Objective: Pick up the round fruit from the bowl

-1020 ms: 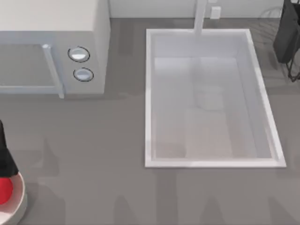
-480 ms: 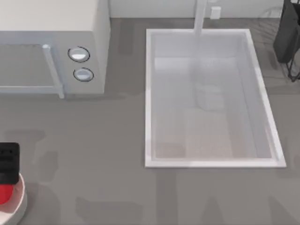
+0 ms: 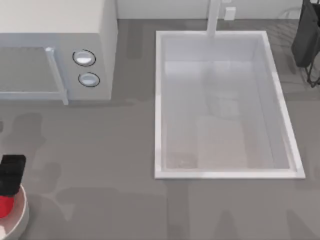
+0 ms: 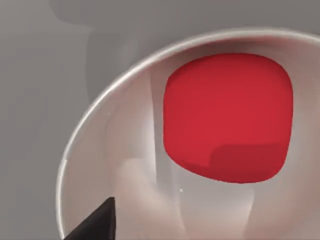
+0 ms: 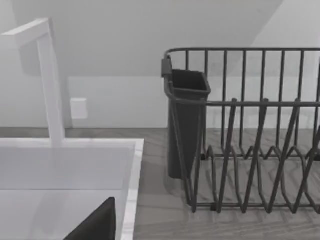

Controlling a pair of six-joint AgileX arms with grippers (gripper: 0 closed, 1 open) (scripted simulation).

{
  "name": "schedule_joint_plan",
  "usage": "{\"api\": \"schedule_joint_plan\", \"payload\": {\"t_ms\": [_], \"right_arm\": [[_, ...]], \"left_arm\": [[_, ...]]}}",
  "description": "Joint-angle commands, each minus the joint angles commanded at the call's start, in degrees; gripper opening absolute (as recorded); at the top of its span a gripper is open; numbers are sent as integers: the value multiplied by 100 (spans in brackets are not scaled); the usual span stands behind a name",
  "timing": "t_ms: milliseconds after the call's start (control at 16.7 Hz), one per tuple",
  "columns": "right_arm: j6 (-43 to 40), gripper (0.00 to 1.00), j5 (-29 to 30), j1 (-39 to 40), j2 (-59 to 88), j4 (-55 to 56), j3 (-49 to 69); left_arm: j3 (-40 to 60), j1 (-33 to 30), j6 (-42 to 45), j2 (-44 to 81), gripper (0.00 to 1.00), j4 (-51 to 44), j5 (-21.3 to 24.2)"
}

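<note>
The round fruit (image 3: 4, 207) is a bright red ball lying in the white bowl (image 3: 22, 216) at the table's front left corner. In the left wrist view the fruit (image 4: 227, 117) looms large inside the bowl's pale rim (image 4: 85, 131). My left gripper (image 3: 11, 175) hangs right over the bowl's far side, above the fruit and apart from it. One dark fingertip (image 4: 97, 226) stands off to the side over the bowl's wall, with nothing held, so the gripper is open. A fingertip (image 5: 97, 226) of my right gripper shows over the sink's corner, also set to the side.
A white microwave (image 3: 55, 50) with two knobs stands at the back left. The large white sink basin (image 3: 159, 105) with its faucet (image 3: 214, 17) takes up the middle. A dark dish rack (image 3: 307, 40) with a cutlery holder (image 5: 186, 125) stands at the back right.
My left gripper has come in from the left edge to stand over the bowl, covering more of the red fruit. The fruit and bowl have not moved.
</note>
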Motion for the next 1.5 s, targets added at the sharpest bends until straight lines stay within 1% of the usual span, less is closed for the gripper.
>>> {"api": "schedule_joint_plan", "payload": {"t_ms": [120, 480, 660, 960, 1080, 1200, 1440, 1500], "right_arm": [[0, 100, 0, 0, 0, 0, 0], [0, 100, 0, 0, 0, 0, 0], [0, 100, 0, 0, 0, 0, 0], [0, 100, 0, 0, 0, 0, 0], [0, 100, 0, 0, 0, 0, 0], [0, 100, 0, 0, 0, 0, 0], [0, 100, 0, 0, 0, 0, 0], [0, 100, 0, 0, 0, 0, 0]], "left_arm": [[121, 5, 7, 151, 100, -141, 0], [40, -17, 7, 179, 100, -43, 0], [-291, -7, 17, 459, 100, 530, 0], [-1084, 18, 41, 1135, 100, 2180, -1], [-1342, 26, 49, 1357, 100, 2599, -2], [-1470, 30, 54, 1474, 100, 2775, -2], [-1474, 31, 54, 1478, 100, 2781, -2], [-1474, 31, 54, 1478, 92, 2781, -2]]}}
